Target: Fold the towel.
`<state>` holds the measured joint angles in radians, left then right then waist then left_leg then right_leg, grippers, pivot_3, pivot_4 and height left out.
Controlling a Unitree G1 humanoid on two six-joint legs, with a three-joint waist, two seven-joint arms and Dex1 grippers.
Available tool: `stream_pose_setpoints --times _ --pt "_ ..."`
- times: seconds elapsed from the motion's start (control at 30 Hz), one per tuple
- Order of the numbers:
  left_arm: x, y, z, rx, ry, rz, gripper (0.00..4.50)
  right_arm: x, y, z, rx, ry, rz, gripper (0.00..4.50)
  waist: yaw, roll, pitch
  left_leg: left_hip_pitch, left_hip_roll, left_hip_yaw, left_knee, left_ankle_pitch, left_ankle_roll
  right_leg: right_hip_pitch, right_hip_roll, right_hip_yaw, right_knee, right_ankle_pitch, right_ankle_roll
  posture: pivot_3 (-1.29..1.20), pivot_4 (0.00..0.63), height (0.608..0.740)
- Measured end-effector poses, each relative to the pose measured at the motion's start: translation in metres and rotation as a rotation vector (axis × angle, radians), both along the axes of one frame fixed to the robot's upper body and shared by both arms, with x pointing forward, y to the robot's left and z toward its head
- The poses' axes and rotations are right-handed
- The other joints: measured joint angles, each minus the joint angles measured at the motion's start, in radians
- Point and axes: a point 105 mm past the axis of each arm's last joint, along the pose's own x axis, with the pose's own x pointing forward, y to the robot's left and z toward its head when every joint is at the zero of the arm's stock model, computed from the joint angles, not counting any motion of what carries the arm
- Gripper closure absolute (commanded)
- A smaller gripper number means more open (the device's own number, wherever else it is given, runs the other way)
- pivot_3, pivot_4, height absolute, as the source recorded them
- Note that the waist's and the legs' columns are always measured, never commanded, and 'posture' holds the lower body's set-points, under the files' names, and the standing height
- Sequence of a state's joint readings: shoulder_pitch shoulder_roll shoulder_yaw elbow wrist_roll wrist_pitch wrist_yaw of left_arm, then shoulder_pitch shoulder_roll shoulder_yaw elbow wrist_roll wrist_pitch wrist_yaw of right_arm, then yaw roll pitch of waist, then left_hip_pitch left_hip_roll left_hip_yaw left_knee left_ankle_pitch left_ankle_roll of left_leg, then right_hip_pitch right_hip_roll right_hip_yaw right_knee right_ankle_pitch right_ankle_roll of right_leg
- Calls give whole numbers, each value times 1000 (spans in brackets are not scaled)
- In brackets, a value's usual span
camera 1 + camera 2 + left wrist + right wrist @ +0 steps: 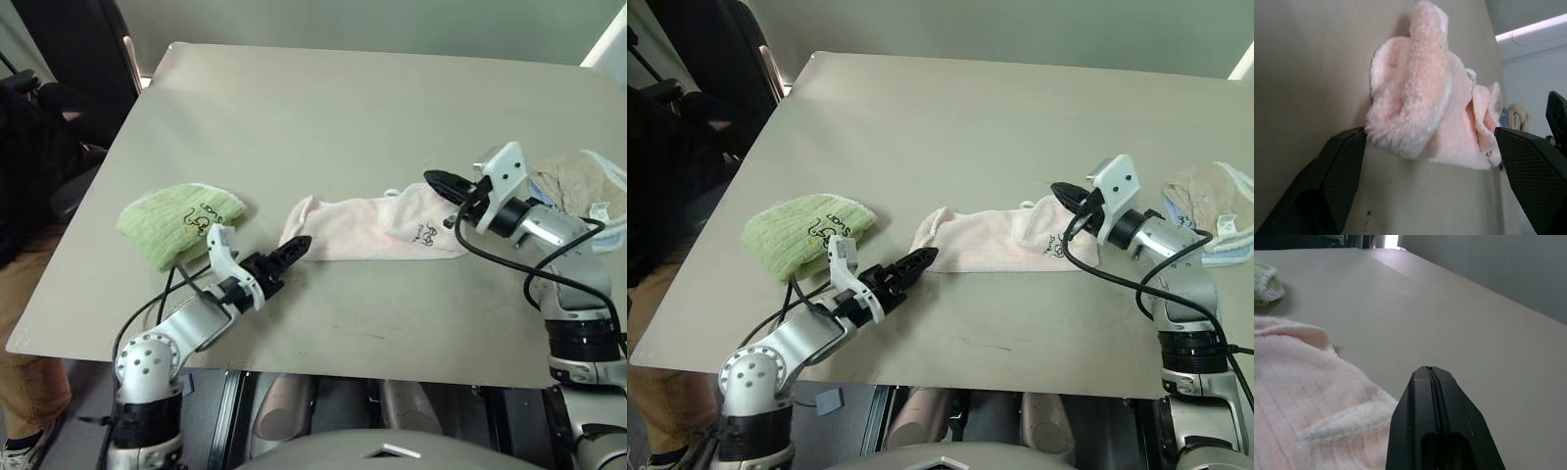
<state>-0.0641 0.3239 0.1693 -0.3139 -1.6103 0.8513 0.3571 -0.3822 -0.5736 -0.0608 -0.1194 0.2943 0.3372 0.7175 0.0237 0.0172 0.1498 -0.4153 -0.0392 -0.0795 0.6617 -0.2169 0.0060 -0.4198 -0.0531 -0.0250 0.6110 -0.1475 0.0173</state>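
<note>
Broadly, the table (pixel 323 117) carries everything, and the towel (pixel 362 231) serves as the landmark, lying as a long, loosely bunched strip near the table's middle, toward the front edge. It looks narrowed lengthwise but not neatly folded, so I judge the task roughly midway: its ends are not yet brought together and the layers need squaring. Beyond the towel the table is bare, giving wide room for moving; the front edge sits close on the near side. Left of the towel and apart from it lies the green towel (pixel 179 221); right of it, near the table's right edge, the beige towel (pixel 1211 211). The left gripper (pixel 913 262) has its jaws spread wide, empty, at the towel's left end. The right gripper (pixel 446 183), fingers pressed together on nothing, hangs over the towel's right end
</note>
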Motion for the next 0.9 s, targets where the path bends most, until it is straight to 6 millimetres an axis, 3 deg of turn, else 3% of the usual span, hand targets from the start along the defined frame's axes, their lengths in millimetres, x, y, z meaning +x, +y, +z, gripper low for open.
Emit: stream_pose_setpoints --times 0.07,0.17,0.5,0.7,0.77,0.9 --pt "7 -4 1 -13 5 -6 178 -4 -1 -3 4 12 -2 4500 5 0 0 0 0 0 0 0 1 1 0 0 0 0 0 0 150 739" --pt "15 -8 -1 1 15 -12 891 -9 1 -5 6 24 5 4500 6 1 0 0 0 0 0 1 1 3 0 0 0 0 0 0 150 739" --pt "21 -12 -7 13 21 -32 4450 -16 -3 -1 1 14 -13 4500 6 0 0 -1 0 0 0 3 -5 2 0 0 -1 -5 4 0 150 739" --pt "24 -10 -1 26 -26 -41 4483 -17 -6 -3 -1 26 -24 4500 6 0 1 -3 0 0 0 2 -6 0 0 0 -1 -6 5 0 150 739" --pt "25 -6 10 51 -78 -49 4483 -18 -10 -5 -4 35 -37 4500 6 -1 1 -4 0 0 0 2 -6 0 0 0 -1 -6 5 0 150 739" --pt "30 -4 51 176 -277 -92 4483 -21 -26 -13 -9 61 -88 4500 7 -2 2 -4 0 0 0 2 -6 0 0 0 -2 -6 5 0 150 739"
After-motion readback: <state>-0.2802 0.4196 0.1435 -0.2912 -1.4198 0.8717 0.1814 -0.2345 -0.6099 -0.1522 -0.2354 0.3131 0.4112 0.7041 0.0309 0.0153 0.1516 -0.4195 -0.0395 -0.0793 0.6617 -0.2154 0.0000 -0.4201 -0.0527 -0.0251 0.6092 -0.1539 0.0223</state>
